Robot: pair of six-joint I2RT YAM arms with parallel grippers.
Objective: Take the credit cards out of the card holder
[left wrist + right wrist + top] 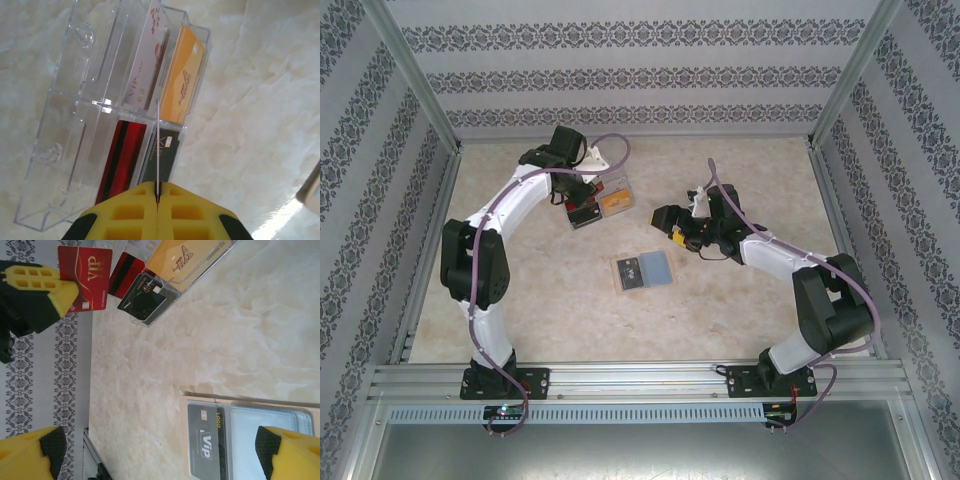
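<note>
Yellow fingers of the left gripper [157, 192] sit closest to the lens, pressed together on a red card [82, 277] seen edge-on as a thin line from the left wrist. That card hangs over the clear box [65, 130] toward the back of the marbled table [550, 300].

The box holds four other cards in its compartments: a white card [147, 60] and an orange card [182, 80] side by side in the farther pair, a red-and-black striped card [120, 160] and a black card [169, 155] in the nearer pair.

The card holder [642, 271] lies open and flat near the table's middle, well apart from the box. A grey-black card [206, 440] fills its left panel; the other panel looks bare.

The right gripper [160, 450] hovers just beyond the holder with its fingers spread wide, holding nothing.
</note>
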